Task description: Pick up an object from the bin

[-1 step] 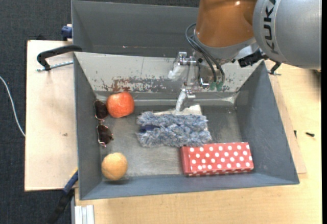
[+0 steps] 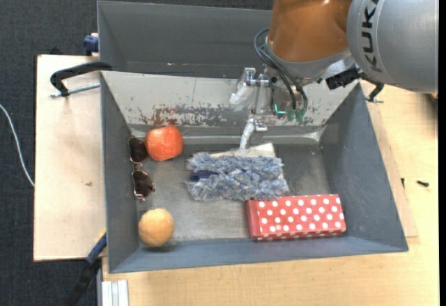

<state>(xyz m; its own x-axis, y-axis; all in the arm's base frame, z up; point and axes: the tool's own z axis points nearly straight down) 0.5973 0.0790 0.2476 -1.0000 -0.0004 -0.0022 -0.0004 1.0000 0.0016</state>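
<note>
Bin-picking trial: a silver KUKA robot arm [image 2: 401,19] with an orange wrist cover [image 2: 306,12] reaches in from the right over an open grey metal bin [image 2: 362,158]. Its hand [image 2: 249,132] is lowered toward the back of the bin, in front of the scuffed rear wall.

The tip of the hand sits at the far edge of a shaggy blue-grey cloth bundle [image 2: 237,176], which lies in the middle of the bin floor and is the object nearest to it. Nothing can be seen gripped. From this angle it cannot be told whether the hand is open or closed, or whether it touches the cloth.

A pale flat piece [image 2: 263,150] peeks out from under the far edge of the bundle, just right of the hand's tip. Just in front of the cloth and to its right, a red rectangular box with white polka dots [image 2: 296,216] lies flat near the front wall.

Three more objects lie along the left wall, well apart from the hand. A round red-orange apple-like fruit [image 2: 164,143] sits toward the back, a pair of dark-lensed sunglasses [image 2: 143,185] beside it, and a round yellow-orange ball [image 2: 156,226] in the front left corner.
</note>
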